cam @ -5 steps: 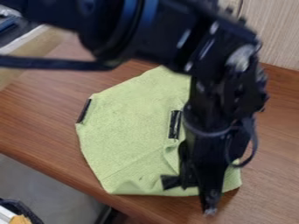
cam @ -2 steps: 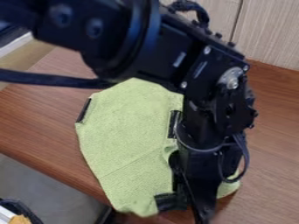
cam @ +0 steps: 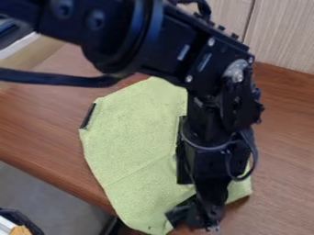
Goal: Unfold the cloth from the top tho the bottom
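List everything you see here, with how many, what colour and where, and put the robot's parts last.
Cloth: one, light green, on the table, partly under the arm
Strip: one clearly seen, black, at the cloth's left edge
Table: one, brown, across the middle
Wall: one, pale beige, top right
Floor: one, grey, lower left
Unclear item: one, black, white and orange, bottom left corner
Arm: one, black, from top left
Hand: one, black, at the cloth's lower end
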{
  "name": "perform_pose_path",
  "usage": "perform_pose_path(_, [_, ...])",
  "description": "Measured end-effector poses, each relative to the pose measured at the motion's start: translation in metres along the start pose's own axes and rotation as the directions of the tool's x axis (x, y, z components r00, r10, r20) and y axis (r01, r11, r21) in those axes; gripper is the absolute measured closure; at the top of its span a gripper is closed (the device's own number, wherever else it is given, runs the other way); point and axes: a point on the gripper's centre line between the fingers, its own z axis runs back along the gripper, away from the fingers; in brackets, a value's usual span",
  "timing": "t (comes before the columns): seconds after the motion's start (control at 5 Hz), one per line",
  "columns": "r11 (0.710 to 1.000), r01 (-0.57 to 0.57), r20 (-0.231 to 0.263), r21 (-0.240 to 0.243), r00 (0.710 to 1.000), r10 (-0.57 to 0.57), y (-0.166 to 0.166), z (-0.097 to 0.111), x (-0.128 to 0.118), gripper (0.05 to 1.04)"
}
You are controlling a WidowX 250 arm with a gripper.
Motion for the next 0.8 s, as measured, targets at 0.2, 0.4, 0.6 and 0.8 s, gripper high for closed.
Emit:
perform_pose_path(0.2, [1.0,-0.003,0.026,0.021,1.0,0.002,0.003,0.014,0.003,0.077])
perform_pose_path(0.4, [0.999,-0.005,0.043,0.036,0.999,0.003,0.006,0.026,0.004,0.083])
perform_pose_path(0.6, [0.999,-0.016,0.06,0.047,0.998,0.013,0.01,0.043,0.006,0.083])
perform_pose_path(0.8, [0.999,-0.016,0.065,0.051,0.998,0.013,0.011,0.052,0.005,0.083])
